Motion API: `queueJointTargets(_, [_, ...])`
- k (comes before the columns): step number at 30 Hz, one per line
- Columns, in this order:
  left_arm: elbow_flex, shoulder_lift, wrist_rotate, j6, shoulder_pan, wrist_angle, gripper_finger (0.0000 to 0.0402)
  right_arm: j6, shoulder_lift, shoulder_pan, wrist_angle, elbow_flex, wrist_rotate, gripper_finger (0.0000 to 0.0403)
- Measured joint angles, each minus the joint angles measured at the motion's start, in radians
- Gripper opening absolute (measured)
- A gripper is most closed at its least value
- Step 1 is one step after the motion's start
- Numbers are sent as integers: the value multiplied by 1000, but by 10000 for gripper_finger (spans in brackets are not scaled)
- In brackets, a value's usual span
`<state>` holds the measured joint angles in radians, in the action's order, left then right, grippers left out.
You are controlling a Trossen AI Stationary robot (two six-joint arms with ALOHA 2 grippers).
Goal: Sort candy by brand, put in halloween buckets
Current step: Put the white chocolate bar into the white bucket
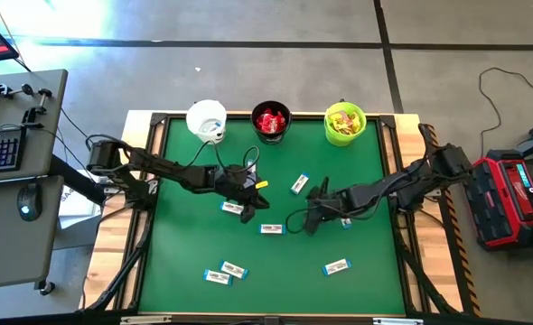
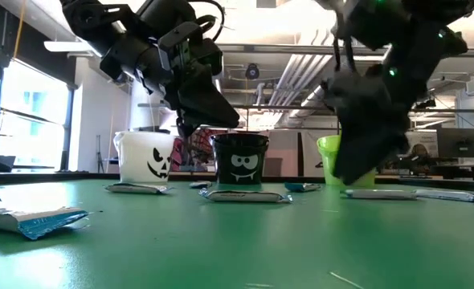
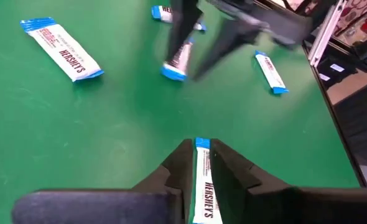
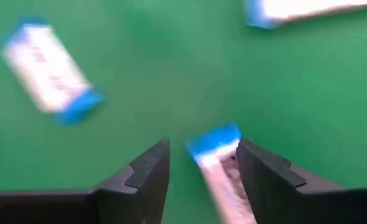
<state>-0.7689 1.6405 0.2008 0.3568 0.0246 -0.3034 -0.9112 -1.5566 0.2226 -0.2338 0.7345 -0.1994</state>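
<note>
Overhead, table-level, two wrist cameras (close).

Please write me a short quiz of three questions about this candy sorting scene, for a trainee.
1. True or false: the black bucket holds red candy.
2. What is between the fingers of the left gripper? A: a red packet. B: a white-and-blue bar. C: nothing.
3. Fill in: the right gripper is ___ around a bar.
Key: 1 true; 2 C; 3 open.
</note>
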Motion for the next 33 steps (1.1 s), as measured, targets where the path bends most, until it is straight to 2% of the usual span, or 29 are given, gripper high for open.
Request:
queueJointTargets(3, [0,0,-1,2,0,-2,62,86,0,7,103,1,60,174])
queueJointTargets(6, [0,0,-4,1,-8,-10,79,214,8,33,72,41,77,174])
queueJointTargets(9, [1,0,-26,-77,-39,-25,93,299,36,86,-99,106,51,174])
queueJointTargets(12, [1,0,-82,-205,-85,-86,100,317,56,159,-322,149,-63,174])
queueJointTargets(15, [0,0,-123,-365,-130,-143,101,280,61,233,-501,151,-167,163])
queueJointTargets(17, [-14,0,-162,-444,-155,-147,98,218,61,265,-562,130,-191,140])
queueJointTargets(23, [-60,-1,-199,-537,-177,-122,79,99,60,275,-520,37,-199,15])
queueJointTargets(28, [-66,1,-199,-579,-174,-93,51,39,60,254,-497,-3,-214,17])
queueJointTargets(33, [-80,65,-227,-651,-181,-116,35,53,60,228,-423,-37,-203,3])
